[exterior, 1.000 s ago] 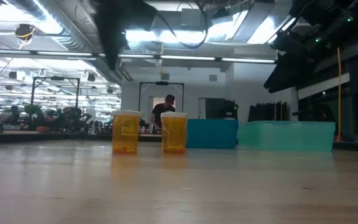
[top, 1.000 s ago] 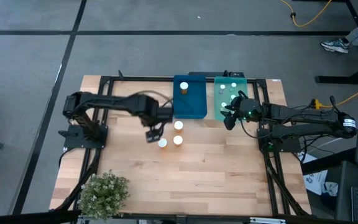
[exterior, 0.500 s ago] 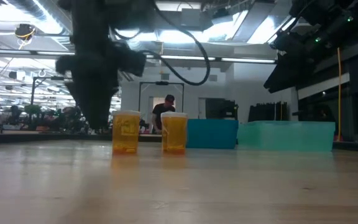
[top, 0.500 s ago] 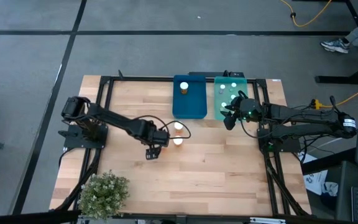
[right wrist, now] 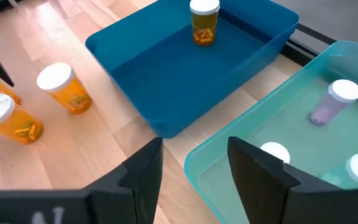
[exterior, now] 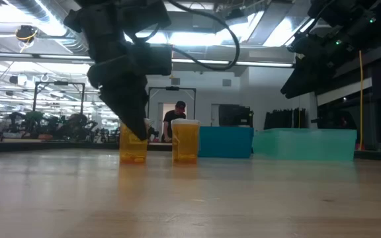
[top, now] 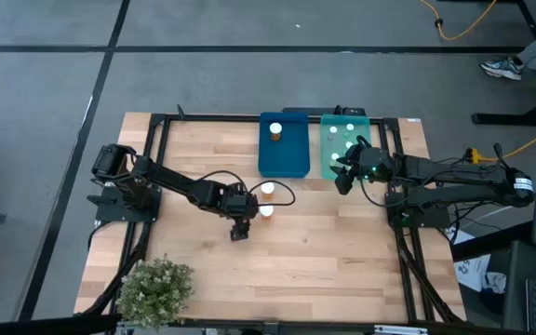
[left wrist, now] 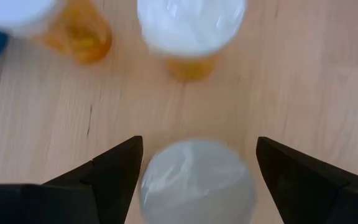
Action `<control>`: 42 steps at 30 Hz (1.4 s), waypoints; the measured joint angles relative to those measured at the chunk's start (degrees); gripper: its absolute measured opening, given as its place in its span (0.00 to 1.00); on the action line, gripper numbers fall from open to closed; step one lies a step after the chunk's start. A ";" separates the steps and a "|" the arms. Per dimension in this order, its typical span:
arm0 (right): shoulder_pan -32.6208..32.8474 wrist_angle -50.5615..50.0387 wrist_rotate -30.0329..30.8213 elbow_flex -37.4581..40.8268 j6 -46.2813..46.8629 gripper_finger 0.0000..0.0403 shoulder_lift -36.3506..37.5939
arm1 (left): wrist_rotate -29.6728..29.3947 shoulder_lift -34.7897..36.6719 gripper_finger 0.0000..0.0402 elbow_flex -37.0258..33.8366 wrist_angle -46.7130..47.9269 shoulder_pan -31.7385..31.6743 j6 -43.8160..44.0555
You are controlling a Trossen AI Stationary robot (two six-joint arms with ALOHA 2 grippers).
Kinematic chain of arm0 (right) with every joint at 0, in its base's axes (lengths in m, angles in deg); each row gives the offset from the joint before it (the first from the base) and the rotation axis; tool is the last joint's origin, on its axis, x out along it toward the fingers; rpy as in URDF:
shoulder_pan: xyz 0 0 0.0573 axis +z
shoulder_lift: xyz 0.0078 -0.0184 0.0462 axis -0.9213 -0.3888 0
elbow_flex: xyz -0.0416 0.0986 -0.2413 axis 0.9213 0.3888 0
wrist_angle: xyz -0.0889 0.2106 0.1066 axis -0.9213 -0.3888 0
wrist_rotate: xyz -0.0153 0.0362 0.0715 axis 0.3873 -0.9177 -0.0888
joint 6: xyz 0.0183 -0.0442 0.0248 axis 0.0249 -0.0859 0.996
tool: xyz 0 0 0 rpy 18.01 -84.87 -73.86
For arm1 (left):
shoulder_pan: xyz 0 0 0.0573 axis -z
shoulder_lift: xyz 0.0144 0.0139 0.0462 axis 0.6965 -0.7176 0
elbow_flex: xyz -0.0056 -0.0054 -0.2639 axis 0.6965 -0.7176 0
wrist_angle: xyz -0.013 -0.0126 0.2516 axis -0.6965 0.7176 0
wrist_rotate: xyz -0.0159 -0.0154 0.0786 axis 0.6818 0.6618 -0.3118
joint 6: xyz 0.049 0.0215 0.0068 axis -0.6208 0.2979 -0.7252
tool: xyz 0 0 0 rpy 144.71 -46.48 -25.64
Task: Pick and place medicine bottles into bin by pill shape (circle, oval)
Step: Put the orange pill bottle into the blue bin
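Three amber bottles with white caps stand on the wooden table near the blue tray (top: 283, 154). My left gripper (top: 240, 226) is open, pointing down over the nearest one (left wrist: 196, 180), with its fingers on either side of the cap; in the low view it covers that bottle's top (exterior: 133, 151). The other two stand just beyond it (top: 267, 189) (top: 266, 209). One amber bottle (right wrist: 204, 22) stands in the blue tray. Several pale bottles (right wrist: 331, 102) are in the teal tray (top: 325, 140). My right gripper (top: 342, 177) is open and empty above the teal tray's near edge.
A potted plant (top: 156, 288) stands at the table's near left corner. The two trays sit side by side at the far middle. Bare wood lies near and to the right of the bottles. A person shows far off in the room (exterior: 174, 119).
My left gripper has gone down and toward the table's near edge, then a little to the right, and now stands over the nearest amber bottle with its fingers around the cap. The bottles have not moved.
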 joint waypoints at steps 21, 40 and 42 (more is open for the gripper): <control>0.00 -0.04 0.03 0.00 -0.17 0.45 0.00 | 1.41 0.31 0.45 3.38 8.82 -0.02 4.01; 0.00 1.61 0.09 0.01 -0.57 0.45 0.00 | -1.66 -1.75 0.45 26.76 11.32 -22.91 -12.63; 0.00 2.74 0.14 0.02 -1.54 0.45 0.00 | 0.83 -3.75 0.45 26.83 8.92 -26.24 -12.92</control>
